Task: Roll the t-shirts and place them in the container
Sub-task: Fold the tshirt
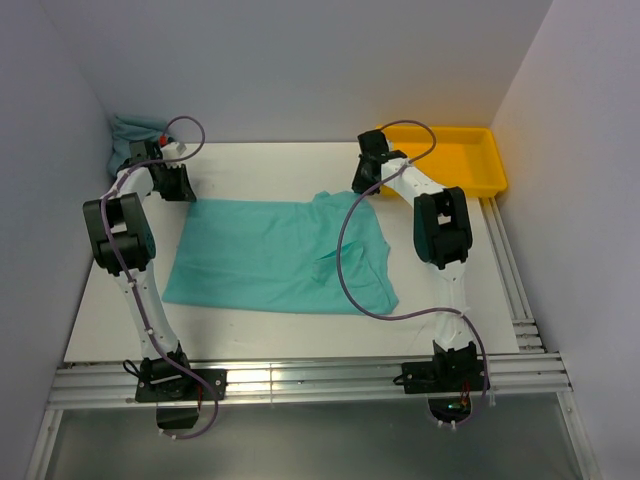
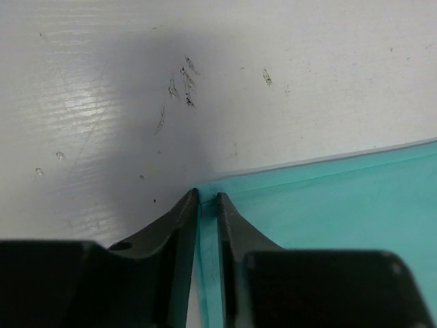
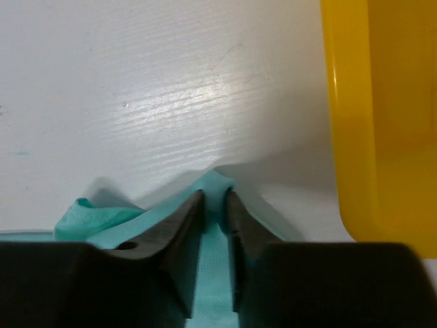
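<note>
Mint-green t-shirt (image 1: 275,260) lies spread flat on the white counter (image 1: 270,165), on the near-left side of the yellow tray (image 1: 450,165). The left pincer (image 1: 182,192) sits at the shirt corner farthest from the tray. In its wrist view the jaws stand almost together with the hem edge running up between them, so it has the cloth nipped. The right pincer (image 1: 362,185) works the corner closest to the tray, just off the tray's left end, with its jaws drawn in on a small raised peak of fabric. The blue-grey t-shirt (image 1: 128,130) lies bunched against the wall opposite the tray, untouched.

Both holds are on the same shirt edge, so the step in hand looks like bringing that edge over to start the fold or roll. To do it well, both arms should rise only a little and travel together at one pace. The edge between them should be kept straight and lightly taut so the thin cloth lays over without skewing. The hold nearer the tray is a small pucker and could slip under a hard pull, so tension should stay gentle. That arm should also keep off the tray's rim.
</note>
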`<action>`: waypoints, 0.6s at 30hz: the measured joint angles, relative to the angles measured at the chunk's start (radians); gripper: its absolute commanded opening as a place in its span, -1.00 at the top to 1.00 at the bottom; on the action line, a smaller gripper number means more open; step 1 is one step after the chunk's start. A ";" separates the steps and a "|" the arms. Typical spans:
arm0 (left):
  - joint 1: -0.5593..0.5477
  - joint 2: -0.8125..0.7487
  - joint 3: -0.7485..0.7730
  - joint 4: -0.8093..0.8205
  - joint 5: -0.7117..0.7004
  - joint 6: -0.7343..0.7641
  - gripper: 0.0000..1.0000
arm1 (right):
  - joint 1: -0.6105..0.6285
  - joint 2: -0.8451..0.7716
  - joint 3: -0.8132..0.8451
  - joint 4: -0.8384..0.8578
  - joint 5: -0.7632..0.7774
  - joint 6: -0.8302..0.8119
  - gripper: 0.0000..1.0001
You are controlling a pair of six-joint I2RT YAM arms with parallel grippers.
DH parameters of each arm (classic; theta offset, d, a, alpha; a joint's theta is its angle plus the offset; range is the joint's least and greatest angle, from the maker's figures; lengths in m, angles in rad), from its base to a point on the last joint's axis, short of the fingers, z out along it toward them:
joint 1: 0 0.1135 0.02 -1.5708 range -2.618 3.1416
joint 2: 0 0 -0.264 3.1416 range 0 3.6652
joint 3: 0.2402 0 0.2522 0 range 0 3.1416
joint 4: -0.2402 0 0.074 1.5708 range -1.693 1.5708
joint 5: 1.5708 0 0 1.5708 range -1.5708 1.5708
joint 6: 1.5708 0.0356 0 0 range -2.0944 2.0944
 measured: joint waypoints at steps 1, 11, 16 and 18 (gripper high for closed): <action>0.000 0.000 0.000 0.000 0.000 0.000 0.71 | 0.000 0.000 0.000 0.002 -0.001 0.001 0.62; -0.002 -0.003 -0.004 -0.014 0.024 -0.009 0.99 | 0.000 -0.035 -0.061 0.012 0.003 0.009 0.99; -0.002 -0.031 -0.027 -0.019 0.031 -0.008 0.99 | 0.000 -0.131 -0.133 0.022 0.008 0.010 1.00; -0.002 -0.051 -0.040 -0.018 0.035 -0.008 0.99 | 0.000 -0.175 -0.153 0.028 0.011 0.010 1.00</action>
